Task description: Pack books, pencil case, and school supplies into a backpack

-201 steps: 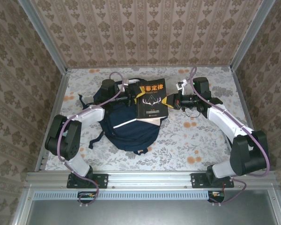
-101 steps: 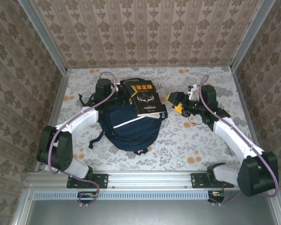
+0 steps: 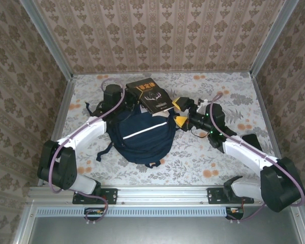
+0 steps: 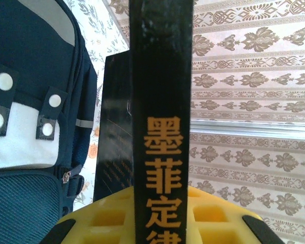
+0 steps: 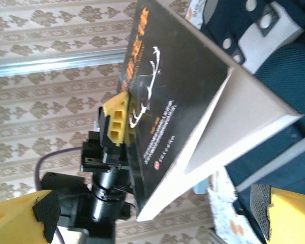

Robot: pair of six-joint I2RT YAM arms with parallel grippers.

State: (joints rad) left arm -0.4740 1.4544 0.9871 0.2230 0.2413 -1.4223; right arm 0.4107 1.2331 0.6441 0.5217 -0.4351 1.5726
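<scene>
The navy backpack [image 3: 140, 136] lies in the middle of the table, its white stripe up. A black book with gold lettering [image 3: 151, 95] hangs tilted over the backpack's far end. My left gripper [image 3: 134, 94] is shut on the book's spine edge, and in the left wrist view the spine [image 4: 162, 127] stands between the yellow fingers [image 4: 107, 218]. In the right wrist view a pale lower cover or page sags away from the book [image 5: 178, 96]. My right gripper [image 3: 180, 111] stands open just right of the book, apart from it. Apart from a flat black item by my right arm, the pencil case and school supplies are out of view.
A flowered cloth [image 3: 218, 147] covers the table, with bare room right of and in front of the backpack. Patterned walls and metal corner posts [image 3: 267, 43] close in the back and sides. A backpack strap [image 3: 102, 151] trails toward the left arm.
The right gripper let go of the book, opened wide and swung back in near its right corner. The left gripper carried the book toward the back left, over the backpack's top.
</scene>
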